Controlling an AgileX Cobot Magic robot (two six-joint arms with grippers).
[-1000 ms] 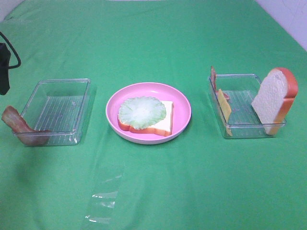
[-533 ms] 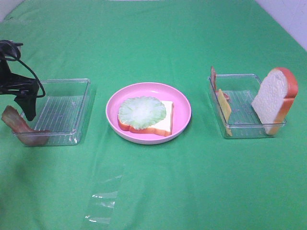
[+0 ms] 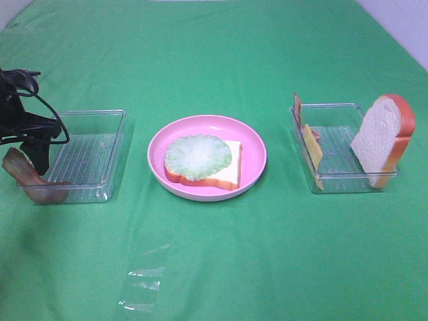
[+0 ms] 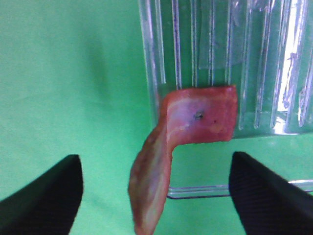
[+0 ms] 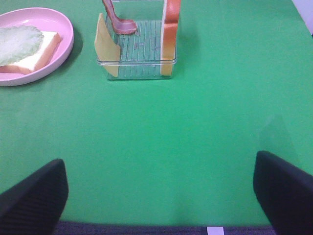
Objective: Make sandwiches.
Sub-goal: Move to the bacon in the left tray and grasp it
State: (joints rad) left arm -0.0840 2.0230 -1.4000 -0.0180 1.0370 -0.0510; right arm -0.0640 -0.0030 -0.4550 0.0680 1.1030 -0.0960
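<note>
On the pink plate lies a white bread slice with pale green lettuce on top. A reddish-brown bacon strip hangs over the left end of the left clear tray. My left gripper hovers right above it, open. In the left wrist view the bacon strip bends over the tray's edge. The right gripper is open over bare cloth, near the right tray.
The right tray holds an upright bread slice, a yellow cheese slice and another bacon strip. A clear film scrap lies on the green cloth near the front.
My left arm has come in from the left edge and dropped down over the bacon strip at the left tray's end. The food and trays have not moved.
</note>
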